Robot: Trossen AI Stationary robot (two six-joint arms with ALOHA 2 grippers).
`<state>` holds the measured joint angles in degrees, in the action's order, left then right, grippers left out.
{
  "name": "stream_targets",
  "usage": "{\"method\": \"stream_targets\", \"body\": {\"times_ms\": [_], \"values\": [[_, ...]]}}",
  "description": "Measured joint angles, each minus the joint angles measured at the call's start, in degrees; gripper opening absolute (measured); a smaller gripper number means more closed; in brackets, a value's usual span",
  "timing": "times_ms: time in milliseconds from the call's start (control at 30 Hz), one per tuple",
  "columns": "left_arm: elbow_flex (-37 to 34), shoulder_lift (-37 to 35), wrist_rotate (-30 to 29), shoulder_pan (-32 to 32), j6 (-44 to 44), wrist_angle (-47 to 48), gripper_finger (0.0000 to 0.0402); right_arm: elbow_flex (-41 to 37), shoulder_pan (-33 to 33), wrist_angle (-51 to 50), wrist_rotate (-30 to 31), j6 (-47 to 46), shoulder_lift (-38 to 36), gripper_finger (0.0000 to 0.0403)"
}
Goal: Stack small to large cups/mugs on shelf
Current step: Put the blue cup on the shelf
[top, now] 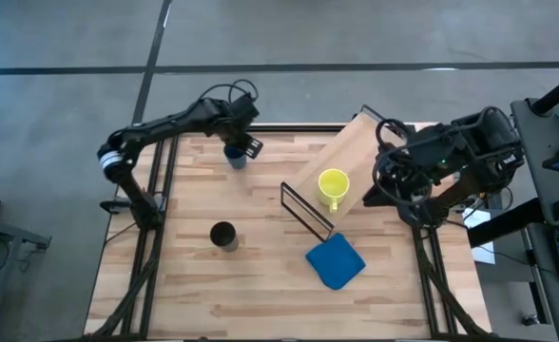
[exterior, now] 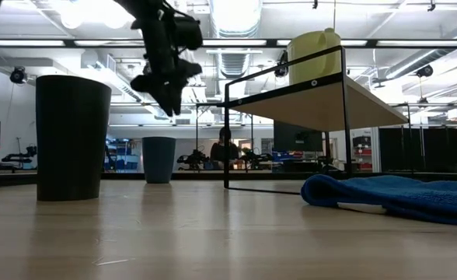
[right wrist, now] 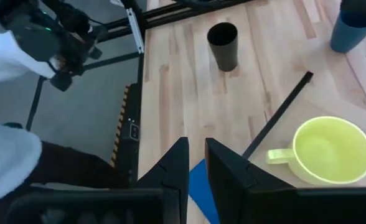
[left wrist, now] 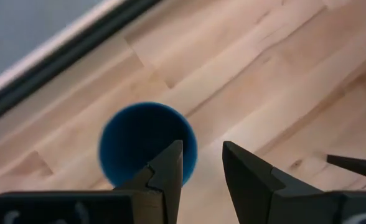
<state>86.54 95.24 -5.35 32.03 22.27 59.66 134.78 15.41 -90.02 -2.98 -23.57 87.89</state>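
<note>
The yellow mug [top: 333,187] stands upright on the light-wood shelf [top: 341,161]; it also shows in the right wrist view [right wrist: 328,151]. The dark blue cup [top: 234,156] stands on the table near its far edge, seen from above in the left wrist view [left wrist: 144,143]. The black cup [top: 223,236] stands on the table left of centre. My left gripper [left wrist: 201,163] hovers above the blue cup, open, touching nothing; it also shows in the low view [exterior: 166,89]. My right gripper [right wrist: 197,163] waits at the table's right side above the shelf, fingers nearly closed and empty.
A flat blue pad [top: 336,261] lies on the table near the shelf's front end. The shelf's black frame [top: 305,211] stands between the mug and the black cup. Bare wood spreads across the table's near half.
</note>
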Motion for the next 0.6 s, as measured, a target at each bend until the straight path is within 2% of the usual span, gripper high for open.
{"method": "stream_targets", "body": {"times_ms": [133, 600], "values": [[0.0, 2.66, 1.2, 0.11, 2.87, 1.0, 0.01, 0.0, 0.39, 0.0, 0.0, 0.02, 0.44, 0.0047], [0.0, 6.27, 0.48, 0.04, 3.1, 2.75, 0.01, -0.47, 0.49, 0.0, 0.02, 0.2, 0.42, 0.0047]]}}
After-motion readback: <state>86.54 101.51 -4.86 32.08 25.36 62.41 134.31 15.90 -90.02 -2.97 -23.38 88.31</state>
